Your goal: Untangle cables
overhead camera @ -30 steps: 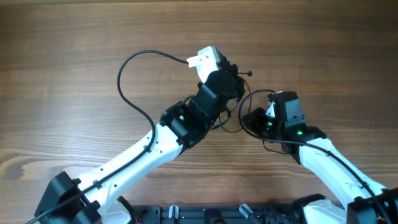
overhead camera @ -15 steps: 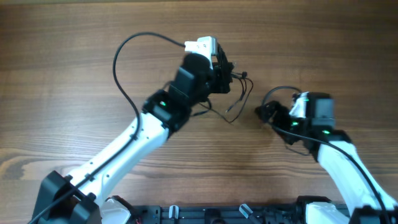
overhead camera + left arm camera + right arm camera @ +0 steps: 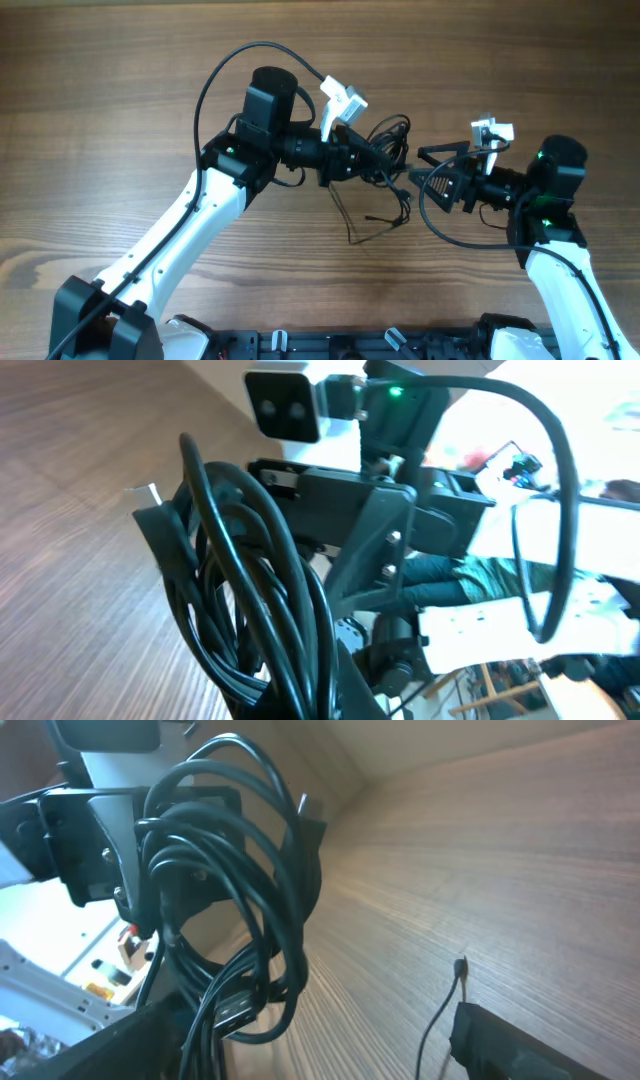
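**Bundle swung across to face the right arm**

Since a second ago, the left arm has turned its wrist to point right, carrying the cables (image 3: 388, 150) with it. The right arm has pulled back and turned to point left at them. The left end effector (image 3: 362, 160) is clamped narrow on the knotted bundle, which hangs from its fingers above the tabletop (image 3: 120, 90). One loose strand (image 3: 375, 218) trails down from the bundle and lies on the wood below.

The right end effector (image 3: 428, 175) stands wide, holding nothing, just to the right of the bundle. In the right wrist view the looped cables (image 3: 240, 890) hang ahead of the spread fingers. In the left wrist view the cables (image 3: 250, 580) fill the foreground.
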You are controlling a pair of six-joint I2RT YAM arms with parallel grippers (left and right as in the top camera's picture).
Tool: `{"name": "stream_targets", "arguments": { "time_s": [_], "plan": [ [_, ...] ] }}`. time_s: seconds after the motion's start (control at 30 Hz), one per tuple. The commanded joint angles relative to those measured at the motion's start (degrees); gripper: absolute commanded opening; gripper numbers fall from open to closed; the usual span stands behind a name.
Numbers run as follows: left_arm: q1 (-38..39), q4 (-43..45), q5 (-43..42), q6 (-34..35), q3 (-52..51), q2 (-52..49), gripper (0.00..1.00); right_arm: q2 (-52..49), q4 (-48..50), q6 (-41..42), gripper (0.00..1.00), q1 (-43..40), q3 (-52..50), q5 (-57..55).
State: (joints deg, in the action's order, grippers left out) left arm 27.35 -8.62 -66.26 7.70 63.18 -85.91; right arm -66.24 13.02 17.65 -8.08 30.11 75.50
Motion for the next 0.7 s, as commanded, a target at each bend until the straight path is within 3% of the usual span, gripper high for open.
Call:
{"name": "stream_targets", "arguments": {
  "time_s": [0.0, 0.2, 0.4, 0.53, 0.67],
  "plan": [
    [0.7, 0.2, -4.2, -1.7, 0.6, 1.4, 0.04, 0.5, 1.1, -0.9, 0.91, -0.1, 0.2, 2.6],
    [5.2, 0.3, -4.2, -3.1, 0.6, 1.4, 0.04, 0.5, 1.5, -0.9, 0.77, 0.2, 0.2, 2.6],
    [6.6, 0.6, -4.2, -3.0, 0.6, 1.4, 0.04, 0.5, 1.8, -1.0, 0.7, 4.2, 0.2, 2.6],
    [6.7, 0.7, -4.2, -3.0, 0.6, 1.4, 0.04, 0.5, 4.7, 2.3, 0.44, 4.4, 0.2, 4.2],
    [6.7, 1.6, -5.4, -3.0, 0.6, 1.4, 0.04, 0.5, 6.3, 2.3, 0.45, 4.4, 0.2, 5.0]
  ]
}}
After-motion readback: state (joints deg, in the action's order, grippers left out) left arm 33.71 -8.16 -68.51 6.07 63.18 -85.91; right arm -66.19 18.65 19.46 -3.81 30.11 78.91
